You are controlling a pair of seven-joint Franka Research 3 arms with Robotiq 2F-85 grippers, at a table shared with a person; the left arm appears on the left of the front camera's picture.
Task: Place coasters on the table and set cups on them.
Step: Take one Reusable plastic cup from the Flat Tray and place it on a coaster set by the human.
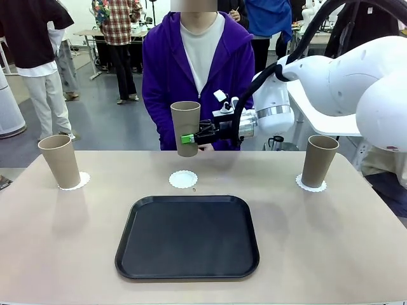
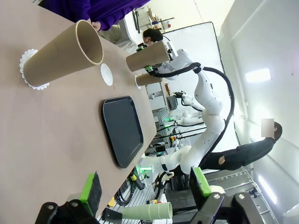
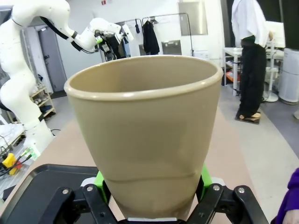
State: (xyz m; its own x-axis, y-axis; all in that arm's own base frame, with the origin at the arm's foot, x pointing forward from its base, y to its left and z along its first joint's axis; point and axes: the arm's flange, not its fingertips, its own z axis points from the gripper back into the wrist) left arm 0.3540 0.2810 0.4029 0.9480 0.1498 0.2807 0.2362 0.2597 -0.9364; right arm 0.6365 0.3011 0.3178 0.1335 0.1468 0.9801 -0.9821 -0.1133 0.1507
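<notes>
One cup [image 1: 186, 127] between right tool [image 1: 188, 138] fingers

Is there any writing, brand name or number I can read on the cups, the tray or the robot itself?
None readable.
Cups: plain, no print.
Black tray: plain.
Paper coasters: lace pattern only.
Right claw, gripping the middle cup: no legible marking.
Small sign high on the back wall: too blurred to read.

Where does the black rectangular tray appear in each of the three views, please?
Front view: the black rectangular tray lies low in the middle, on the beige table.
Left wrist view: centre, turned sideways.
Right wrist view: bottom left corner, behind the held tan cup.
Shared landmark: the bare white doily, beside the tray's far edge.
</notes>
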